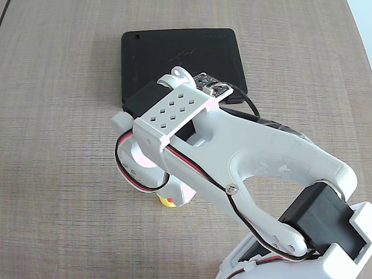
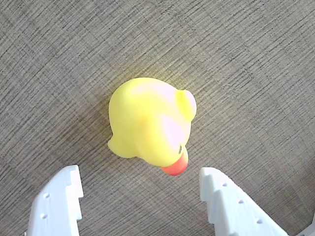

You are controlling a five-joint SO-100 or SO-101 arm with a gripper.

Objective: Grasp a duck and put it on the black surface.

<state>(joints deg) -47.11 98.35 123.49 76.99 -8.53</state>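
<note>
Wrist view: the duck (image 2: 150, 125) is seen from above, lying on the wood-grain surface (image 2: 256, 59) near the middle of the picture, with its red-orange beak pointing toward 5 o'clock. The pincer (image 2: 140, 201) is spread wide: one white finger (image 2: 56, 204) rises from the bottom edge at 7 o'clock of the duck and the other at 5 o'clock, both with ridged inner faces. Neither finger is touching the duck; bare surface is visible between each tip and the yellow body, and the beak tip sits just above the gap between the two fingers. In the fixed view, the white arm (image 1: 261, 157) is stretched from the 5 o'clock corner toward the centre and bent down over the surface (image 1: 58, 174), with red and black cables running along it. Only a small yellow and red-orange part of the duck (image 1: 167, 201) can be seen there, peeping out under the lower edge of the arm's head, at about 6 o'clock of the slab (image 1: 174, 55). The slab lies flat at 12 o'clock of the picture, its near right edge covered by the arm, and the duck is well apart from it.
</note>
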